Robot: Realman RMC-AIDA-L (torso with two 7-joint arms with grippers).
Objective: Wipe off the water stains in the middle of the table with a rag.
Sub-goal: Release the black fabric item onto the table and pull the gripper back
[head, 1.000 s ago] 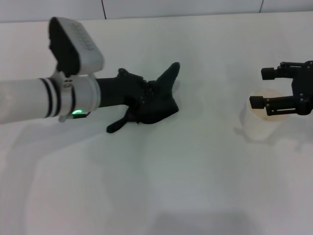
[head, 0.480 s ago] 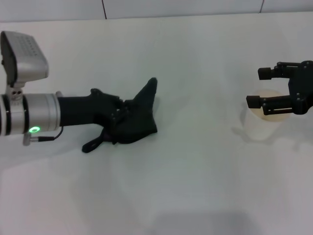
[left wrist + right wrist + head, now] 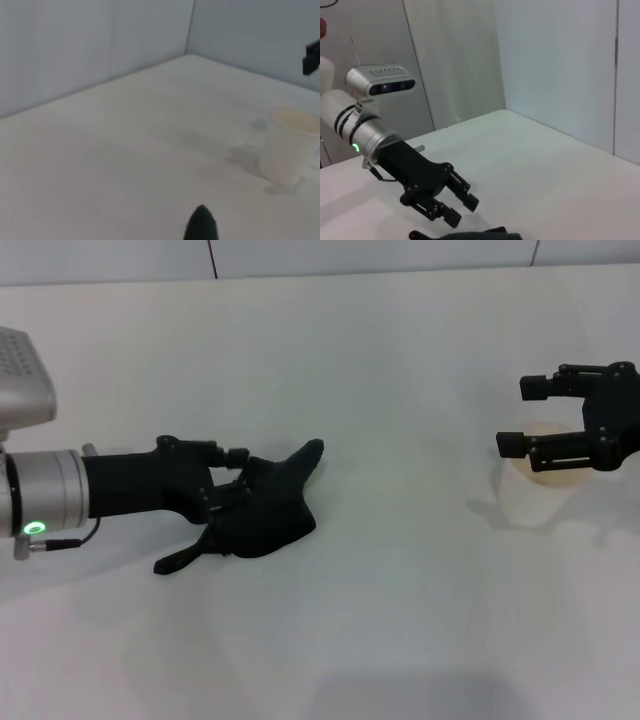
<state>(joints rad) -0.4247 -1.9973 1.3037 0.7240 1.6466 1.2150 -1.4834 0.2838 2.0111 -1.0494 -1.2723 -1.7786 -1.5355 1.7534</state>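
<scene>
Both grippers show: the left gripper (image 3: 232,502) is above the table (image 3: 380,360), opening to let go of the rag (image 3: 268,510); the right gripper (image 3: 540,420) hangs with fingers spread above a cup (image 3: 535,490). No stain shows, so press flat and sweep broadly across the middle.

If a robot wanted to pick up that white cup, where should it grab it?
Probably by the upper side wall of the white cup, coming in level from the side: it stands upright with an open mouth, and the right gripper already hovers over its rim with its fingers spread.
</scene>
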